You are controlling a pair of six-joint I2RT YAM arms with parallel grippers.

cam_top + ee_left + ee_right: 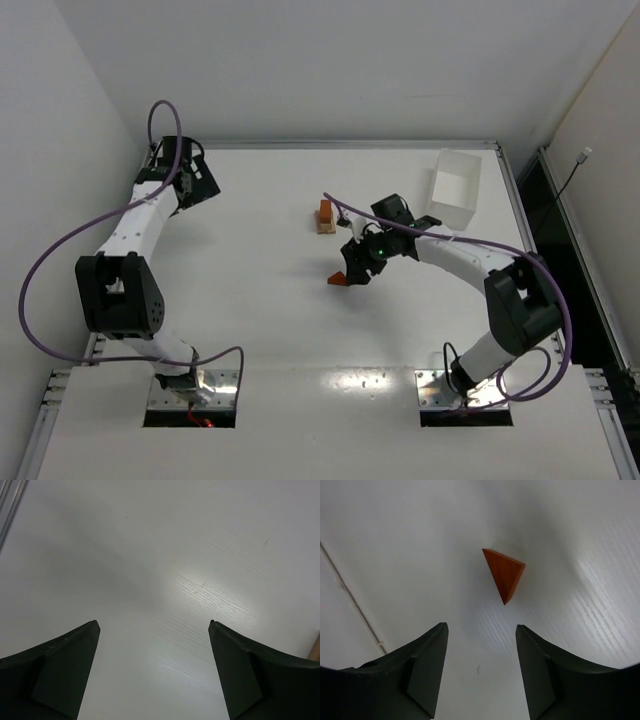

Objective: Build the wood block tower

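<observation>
- White table [260, 300]: matte, faint glare near front edge.
- Block stack [326, 216]: centre-rear, tan base, reddish-brown on top.
- 1 reddish-brown wedge [505, 575]: lying flat, near stack, not touching.
- White tray [450, 210]: rear right.

Pretty bright, even overhead lighting on the glossy white table [270, 320], with a couple of glare patches near its front edge. Both wrist cams show a soft hotspot and grey shadowy smudges. The orange-red triangular wooden wedge [505, 575] is sharp, with a faint shadow beside it.
</observation>
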